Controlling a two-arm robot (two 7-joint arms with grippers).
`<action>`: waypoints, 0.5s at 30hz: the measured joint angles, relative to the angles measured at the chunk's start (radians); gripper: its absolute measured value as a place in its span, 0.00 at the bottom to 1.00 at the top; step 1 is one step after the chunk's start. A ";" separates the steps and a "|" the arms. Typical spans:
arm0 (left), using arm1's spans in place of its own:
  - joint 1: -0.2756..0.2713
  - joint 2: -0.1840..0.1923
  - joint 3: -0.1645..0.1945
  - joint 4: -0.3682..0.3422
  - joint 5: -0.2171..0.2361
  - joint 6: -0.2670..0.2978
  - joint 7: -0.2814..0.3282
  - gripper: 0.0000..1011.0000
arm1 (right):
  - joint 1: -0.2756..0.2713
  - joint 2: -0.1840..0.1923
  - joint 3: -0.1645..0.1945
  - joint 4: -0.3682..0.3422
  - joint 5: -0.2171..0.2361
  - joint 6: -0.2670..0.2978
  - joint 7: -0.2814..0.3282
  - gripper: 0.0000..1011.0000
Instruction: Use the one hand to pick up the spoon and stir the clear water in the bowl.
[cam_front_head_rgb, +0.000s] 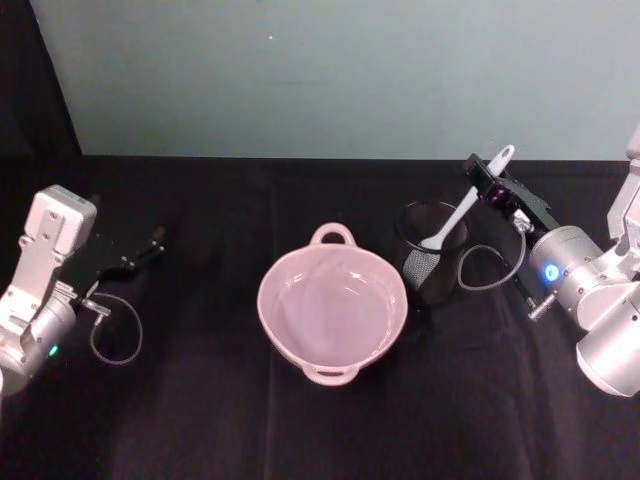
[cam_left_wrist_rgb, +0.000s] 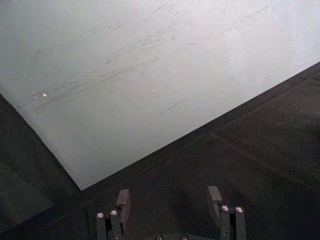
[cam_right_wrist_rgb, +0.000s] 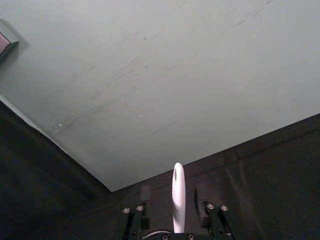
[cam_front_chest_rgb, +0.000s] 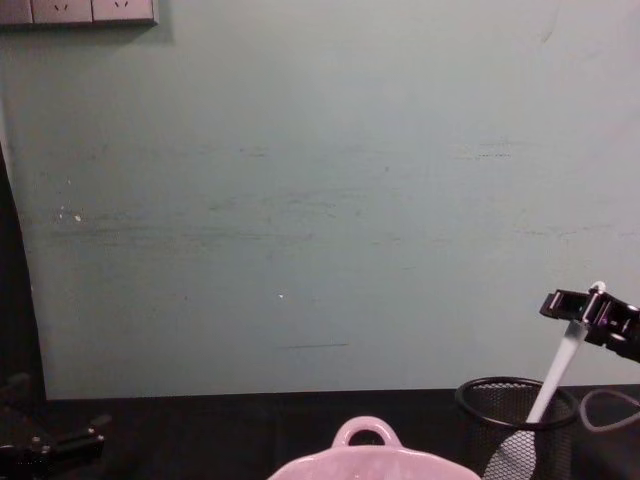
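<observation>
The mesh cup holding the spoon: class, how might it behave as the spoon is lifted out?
The mesh cup looks like thin open wire, so probably light. The spoon leans on its rim, between the right tool's open fingers, so the cup may tip or slide.

Even, soft light sits on the pale green wall with no hard glare, just 2 or 3 tiny bright specks in the wrist views, while the black tablecloth swallows nearly all shadow and detail. The pink bowl glows with a gentle sheen along its rim and a paler patch inside, and the white spoon reads bright against the dark. Focus is soft and grainy throughout, the wrist views haziest on the dark cloth, and the left edge of the chest view drops off into black.
</observation>
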 joint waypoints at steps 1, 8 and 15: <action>0.000 0.000 0.000 0.000 0.000 0.000 0.000 1.00 | 0.000 0.000 0.000 0.000 0.000 0.000 0.000 0.55; 0.000 0.000 0.000 0.000 0.000 0.000 0.000 1.00 | 0.000 0.000 0.000 0.000 0.000 -0.001 -0.001 0.78; 0.000 0.000 0.000 0.000 0.000 0.000 0.000 1.00 | -0.008 0.005 0.003 -0.004 -0.017 -0.021 -0.002 0.96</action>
